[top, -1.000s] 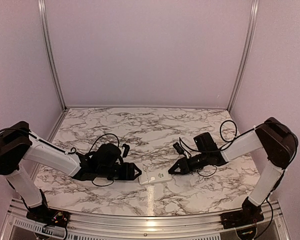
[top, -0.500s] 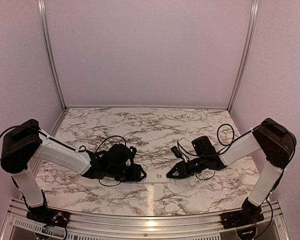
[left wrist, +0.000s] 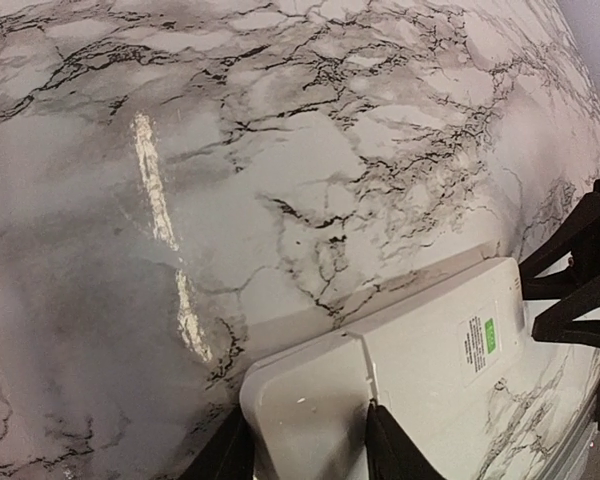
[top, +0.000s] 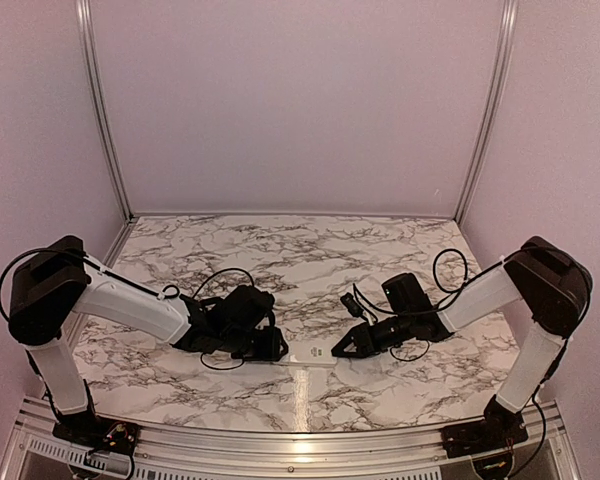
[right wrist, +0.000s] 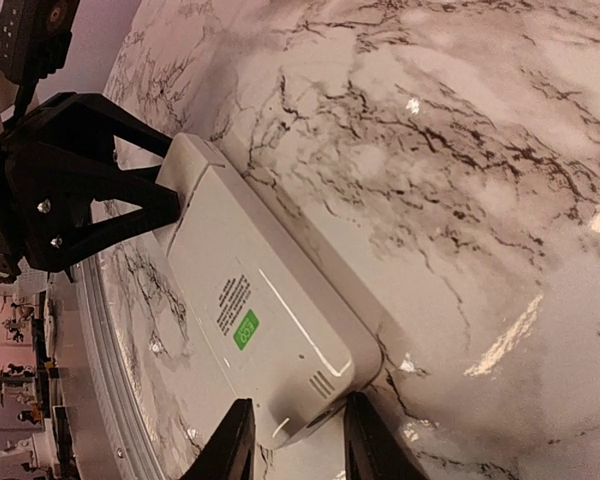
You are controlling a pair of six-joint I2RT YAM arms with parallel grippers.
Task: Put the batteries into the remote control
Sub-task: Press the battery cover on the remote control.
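The remote control (top: 315, 353) is a slim white handset lying back up between my two grippers near the table's front middle. Its plain back carries a small green label (right wrist: 245, 328). My left gripper (top: 280, 348) has one end between its fingers, and in the left wrist view both fingers (left wrist: 230, 450) press the sides of the remote control (left wrist: 430, 370). My right gripper (top: 338, 351) grips the opposite end. In the right wrist view that gripper (right wrist: 298, 403) straddles the rounded end of the remote control (right wrist: 270, 290). The batteries are out of view.
Black cables (top: 215, 275) loop over the marble table (top: 300, 250) behind the left arm and the right arm (top: 450, 265). An aluminium rail (top: 300, 440) runs along the near edge. Purple walls with metal posts (top: 100, 110) close the back and sides.
My left gripper has slid right and narrowed its jaws onto the remote control's end. My right gripper has shifted slightly down and left with the remote, which now looks thinner from above.
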